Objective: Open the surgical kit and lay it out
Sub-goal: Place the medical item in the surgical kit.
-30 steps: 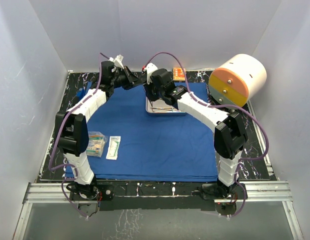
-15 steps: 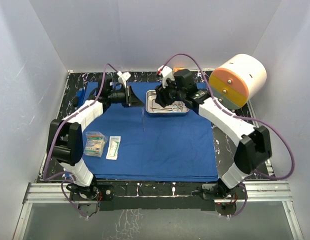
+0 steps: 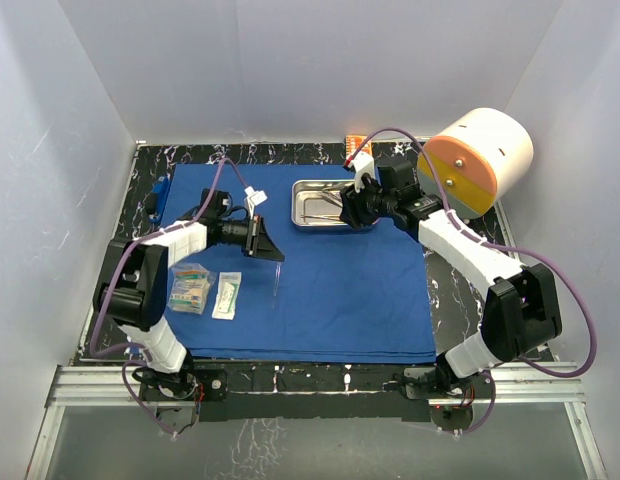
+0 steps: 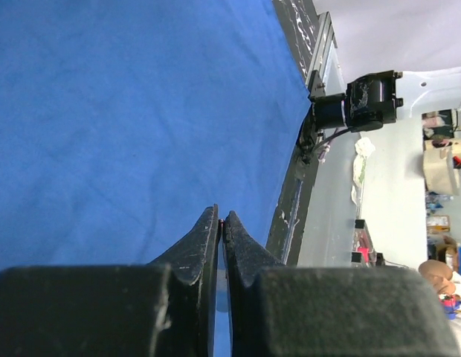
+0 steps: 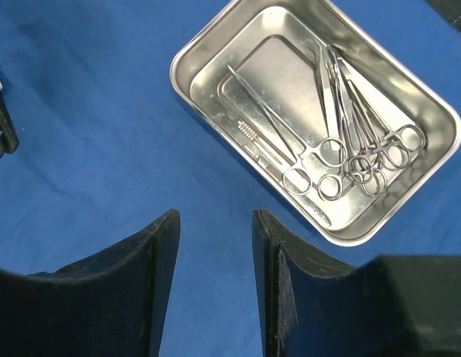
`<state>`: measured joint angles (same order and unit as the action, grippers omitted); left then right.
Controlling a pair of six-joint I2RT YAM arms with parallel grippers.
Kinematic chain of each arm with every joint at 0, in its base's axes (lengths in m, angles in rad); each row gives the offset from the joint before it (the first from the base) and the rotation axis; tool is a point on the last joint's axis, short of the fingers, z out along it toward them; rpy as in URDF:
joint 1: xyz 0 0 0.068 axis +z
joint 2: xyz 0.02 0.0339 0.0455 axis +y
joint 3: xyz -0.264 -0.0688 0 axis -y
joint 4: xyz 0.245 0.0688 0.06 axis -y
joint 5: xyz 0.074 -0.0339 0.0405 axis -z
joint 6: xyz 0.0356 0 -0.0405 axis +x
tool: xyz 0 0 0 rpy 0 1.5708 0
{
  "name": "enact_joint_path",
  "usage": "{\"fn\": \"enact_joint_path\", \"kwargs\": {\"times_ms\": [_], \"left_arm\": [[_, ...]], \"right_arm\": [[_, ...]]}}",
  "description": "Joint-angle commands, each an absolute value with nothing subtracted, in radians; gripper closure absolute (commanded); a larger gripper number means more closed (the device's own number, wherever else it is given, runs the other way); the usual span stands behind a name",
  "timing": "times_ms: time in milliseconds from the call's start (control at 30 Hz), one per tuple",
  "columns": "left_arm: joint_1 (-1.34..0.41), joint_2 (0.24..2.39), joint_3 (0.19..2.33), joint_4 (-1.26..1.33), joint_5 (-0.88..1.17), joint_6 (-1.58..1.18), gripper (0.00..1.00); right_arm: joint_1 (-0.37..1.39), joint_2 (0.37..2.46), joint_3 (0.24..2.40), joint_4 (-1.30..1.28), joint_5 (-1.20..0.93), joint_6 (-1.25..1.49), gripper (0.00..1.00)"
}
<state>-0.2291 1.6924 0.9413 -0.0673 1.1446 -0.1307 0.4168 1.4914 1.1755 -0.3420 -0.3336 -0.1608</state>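
Left gripper (image 4: 221,213), clamped on a slender steel instrument (image 3: 276,282) above the spread royal-blue cloth wrap (image 3: 340,290), has one piece out; scissor-like clamps (image 5: 349,134) await in the shiny rectangular steel tray (image 5: 279,74) near the empty, parted right gripper (image 5: 214,223).

We see the blue cloth (image 4: 126,119) filling the left and centre of the frame, smooth apart from faint creases. At the bottom centre the left gripper (image 4: 221,216) has its black fingers (image 4: 195,249) pressed almost together, only a thin slit between them. The dark table edge (image 4: 294,201) runs diagonally down the right, and a black motor housing (image 4: 364,104) joined to a white link sits at upper right.
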Motion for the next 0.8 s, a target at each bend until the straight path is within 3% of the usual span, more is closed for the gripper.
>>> {"fn": "enact_joint_path", "kwargs": {"times_ms": [0, 333, 767], "left_arm": [[-0.171, 1.767, 0.948, -0.153, 1.232, -0.002, 1.00], [-0.078, 1.864, 0.992, -0.361, 1.257, 0.194, 1.00], [-0.049, 1.922, 1.000, -0.237, 1.238, 0.073, 1.00]], "right_arm": [[0.409, 1.452, 1.164, -0.270, -0.356, -0.181, 0.58], [0.405, 1.489, 1.166, -0.267, -0.377, -0.176, 0.59], [0.404, 1.513, 1.176, -0.281, -0.392, -0.172, 0.60]]}}
